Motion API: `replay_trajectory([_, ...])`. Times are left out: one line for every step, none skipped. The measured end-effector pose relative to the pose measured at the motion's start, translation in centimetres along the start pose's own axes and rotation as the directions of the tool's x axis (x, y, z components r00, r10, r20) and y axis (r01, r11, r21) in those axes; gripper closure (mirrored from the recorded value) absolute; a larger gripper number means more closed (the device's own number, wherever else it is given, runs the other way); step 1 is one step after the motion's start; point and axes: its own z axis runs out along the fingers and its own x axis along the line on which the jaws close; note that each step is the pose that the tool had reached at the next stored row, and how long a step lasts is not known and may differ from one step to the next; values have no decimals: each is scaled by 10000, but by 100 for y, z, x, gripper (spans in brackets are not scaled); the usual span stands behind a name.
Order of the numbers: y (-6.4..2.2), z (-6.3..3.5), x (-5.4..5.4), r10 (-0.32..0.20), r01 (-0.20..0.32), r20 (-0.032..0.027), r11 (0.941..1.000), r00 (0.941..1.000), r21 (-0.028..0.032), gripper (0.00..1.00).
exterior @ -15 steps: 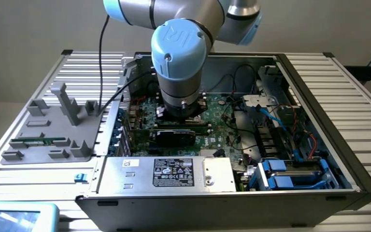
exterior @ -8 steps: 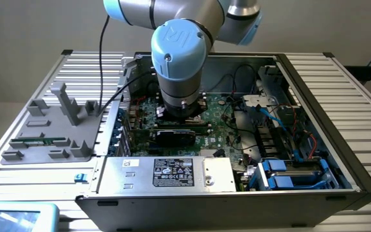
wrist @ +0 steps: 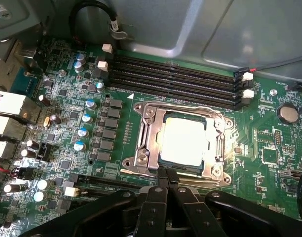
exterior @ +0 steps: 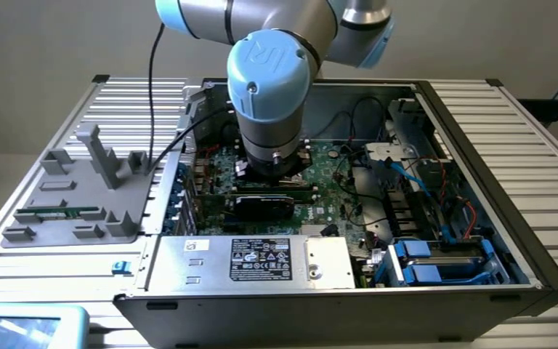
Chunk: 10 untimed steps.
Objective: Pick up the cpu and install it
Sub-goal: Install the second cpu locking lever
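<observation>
Arm: blue-grey robot arm (exterior: 269,80) reaches down into the open pc case (exterior: 473,145), wrist over the motherboard's middle.
Gripper: the gripper (wrist: 169,183) has its black fingers (wrist: 158,197) brought together, tips meeting at the near edge of the socket. Nothing between them.
Cpu: the cpu (wrist: 183,140) lies flat inside the socket, silver top up and bright w/ glare, thin rim visible around it. It looks seated in the frame's opening, not held by the gripper.
Socket: the socket (wrist: 143,143) is a square metal frame w/ screws at corners, around the cpu on all sides. Whether the frame is latched, I cannot tell.
Gripper vs cpu: finger tips are just beside the cpu's edge, at the frame. Touching or not, cannot tell.
Motherboard: green motherboard (wrist: 269,143) w/ many small parts; row of silver capacitors (wrist: 86,118) on one side of the socket.
Memory slots: four long black memory slots (wrist: 175,79) run parallel, just beside the socket, on the side away from the gripper.
Battery: round coin battery (wrist: 287,113) on the board, well apart from the socket.
Power supply: grey power supply box (exterior: 250,258) w/ black label at the case's near edge in exterior view.
Drive bays: blue drive bays (exterior: 424,262) at the exterior view's right of the power supply.
Fixture: grey fixture tray (exterior: 75,196) on the ribbed table (exterior: 511,131), at the exterior view's left of the case; a green memory stick (exterior: 61,214) lies on it.
</observation>
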Motion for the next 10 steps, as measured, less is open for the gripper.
replay_trajectory([-2,2,1,3,-3,8,10000,10000,-38,91])
replay_trajectory([-1,3,1,4,-4,14,10000,10000,-59,91])
replay_trajectory([-1,3,1,5,-5,13,10000,10000,-67,91])
replay_trajectory([-2,4,0,6,-6,23,9999,10000,-119,91])
replay_trajectory([-2,4,1,7,-7,32,9999,10000,-156,91])
replay_trajectory([-2,4,1,10,-9,34,9999,10000,-173,91])
replay_trajectory([-3,6,1,9,-7,56,9997,10000,-242,91])
replay_trajectory([-3,6,1,9,-7,64,9996,10000,-268,91])
replay_trajectory([-2,6,1,10,-8,65,9996,10000,-275,91])
replay_trajectory([-2,7,1,10,-8,65,9996,10000,-277,91])
